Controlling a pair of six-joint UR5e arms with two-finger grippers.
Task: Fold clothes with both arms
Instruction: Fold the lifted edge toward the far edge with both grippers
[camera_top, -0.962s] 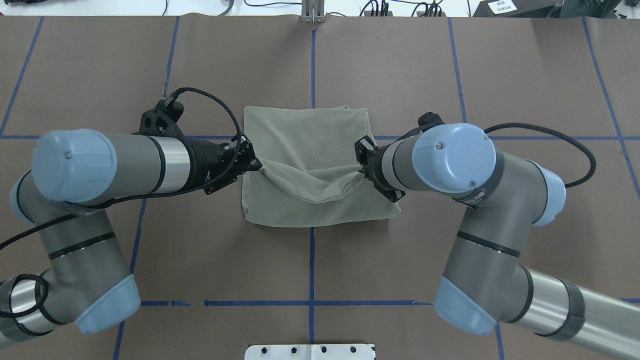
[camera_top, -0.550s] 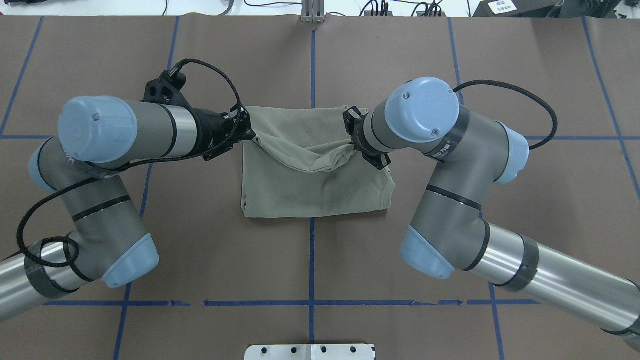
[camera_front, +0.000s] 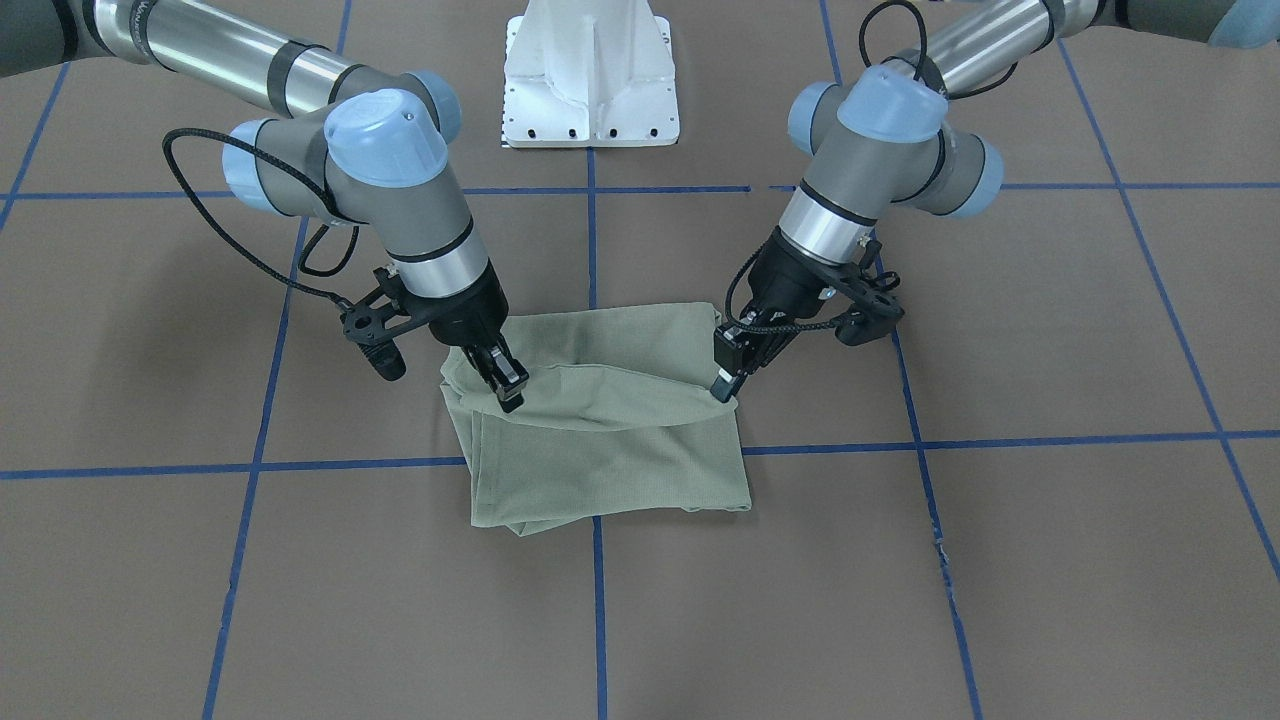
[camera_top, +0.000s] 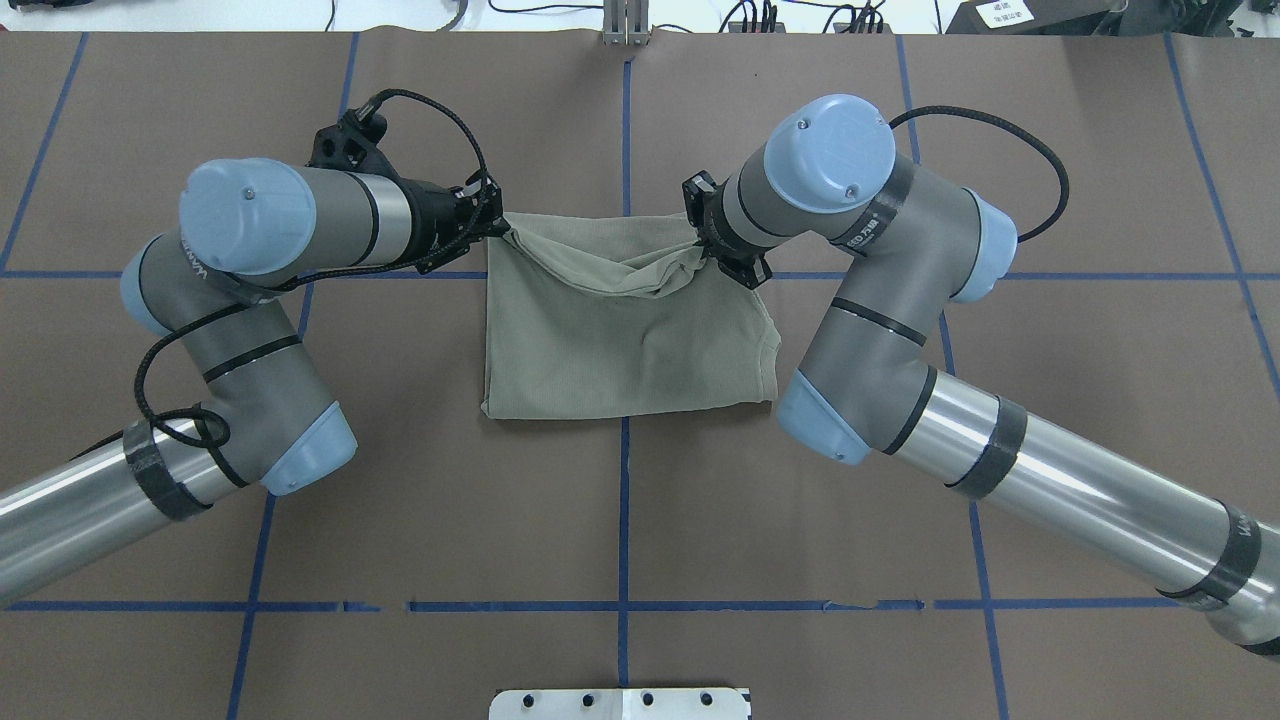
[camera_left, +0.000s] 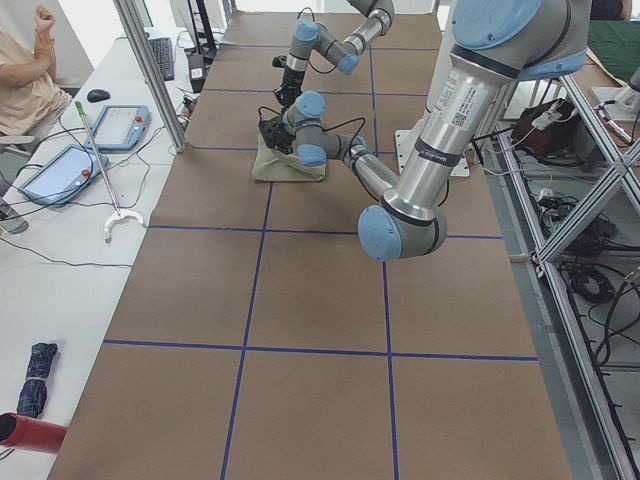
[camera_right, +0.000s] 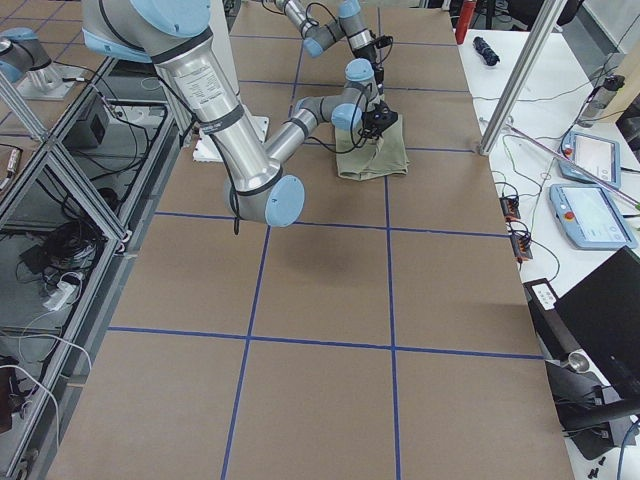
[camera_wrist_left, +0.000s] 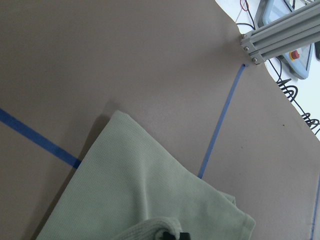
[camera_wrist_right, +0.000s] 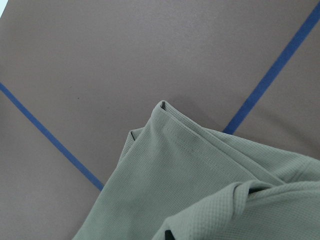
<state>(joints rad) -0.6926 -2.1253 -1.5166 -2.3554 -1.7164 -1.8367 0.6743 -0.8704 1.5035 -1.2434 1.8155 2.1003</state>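
Farther forward now, the left end effector (camera_top: 497, 230) and right end effector (camera_top: 703, 250), each clamped on the shirt (camera_top: 625, 340), seem to finish this fold; next, they should lower and release together.

sage-green shirt (camera_top: 620, 340), brown table (camera_top: 800, 550), blue gridlines (camera_top: 623, 520)

Seen from above behind the robot (camera_front: 590, 90) and, facing it, across the bench (camera_front: 1050, 560). Far from both ends, close from each wrist, always with the shirt (camera_top: 620, 340).
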